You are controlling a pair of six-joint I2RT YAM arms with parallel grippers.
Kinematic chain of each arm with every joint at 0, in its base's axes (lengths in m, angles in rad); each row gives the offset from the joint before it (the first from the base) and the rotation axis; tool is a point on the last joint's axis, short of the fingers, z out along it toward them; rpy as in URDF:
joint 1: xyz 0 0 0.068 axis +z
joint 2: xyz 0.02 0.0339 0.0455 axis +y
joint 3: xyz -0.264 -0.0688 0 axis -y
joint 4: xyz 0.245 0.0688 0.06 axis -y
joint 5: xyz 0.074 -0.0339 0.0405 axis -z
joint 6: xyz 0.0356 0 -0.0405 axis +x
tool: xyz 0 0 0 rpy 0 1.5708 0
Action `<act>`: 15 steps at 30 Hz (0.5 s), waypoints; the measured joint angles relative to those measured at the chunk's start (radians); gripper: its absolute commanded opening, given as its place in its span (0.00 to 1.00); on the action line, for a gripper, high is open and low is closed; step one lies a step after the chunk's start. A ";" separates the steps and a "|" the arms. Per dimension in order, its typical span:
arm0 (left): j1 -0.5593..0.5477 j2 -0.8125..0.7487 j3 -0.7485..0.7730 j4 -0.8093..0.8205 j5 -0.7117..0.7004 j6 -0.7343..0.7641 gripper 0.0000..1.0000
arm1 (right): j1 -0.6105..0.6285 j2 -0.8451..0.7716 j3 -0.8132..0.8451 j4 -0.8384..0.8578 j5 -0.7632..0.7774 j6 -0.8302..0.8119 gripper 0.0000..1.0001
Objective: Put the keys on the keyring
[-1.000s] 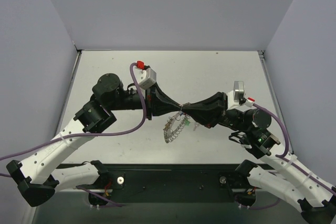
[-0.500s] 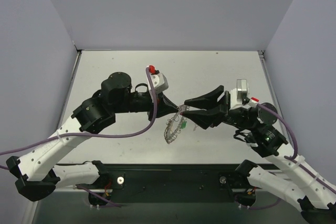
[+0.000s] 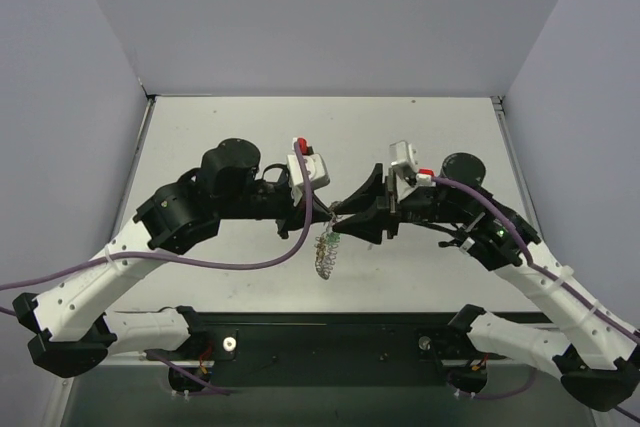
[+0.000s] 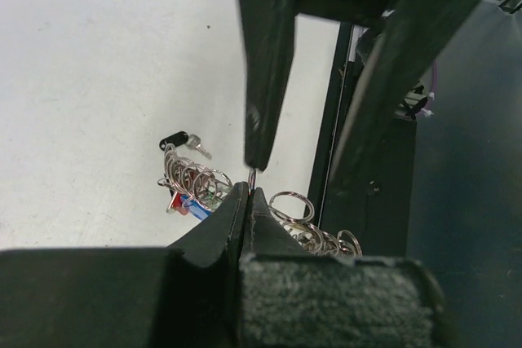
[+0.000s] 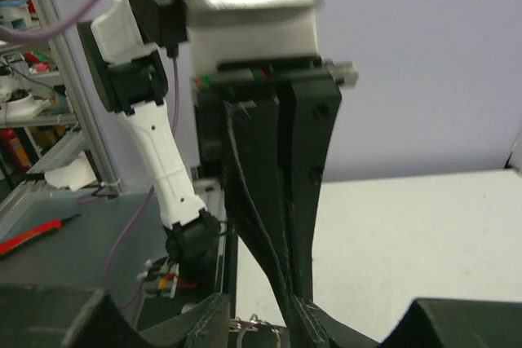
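Overhead, I see both arms reaching inward and meeting over the middle of the worktop, a little toward its near edge. The left fingers are pressed together, pinching a thin silvery wire that belongs to the keyring. The keyring hangs down from that pinch as a ribbed, coil-like loop, seen nearly edge-on from above. I cannot tell whether its lower end touches the worktop.

The keys are bunched against the coil. In the left wrist view small red and blue heads show just under it, with a speck of green beside them and several plain small rings next to the bunch. A small black piece with a tiny silvery key sits at the top of the bunch in that view.

The right fingers are spread apart, coming in from the opposite side. The tip of one reaches just beside the pinched wire, and the other stands well off to the side. In the right wrist view the left fingers appear as one closed dark wedge, its point down between the right fingers, with a bit of wire loop showing there.
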 measured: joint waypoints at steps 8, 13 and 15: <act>-0.008 -0.015 0.000 -0.029 0.033 0.021 0.00 | 0.000 0.066 0.002 -0.102 -0.032 -0.057 0.09; -0.011 -0.020 0.000 -0.029 0.053 0.029 0.00 | 0.000 0.066 0.004 -0.107 -0.039 -0.066 0.12; -0.011 -0.020 0.000 -0.029 0.058 0.029 0.00 | 0.000 0.064 0.005 -0.108 -0.039 -0.066 0.15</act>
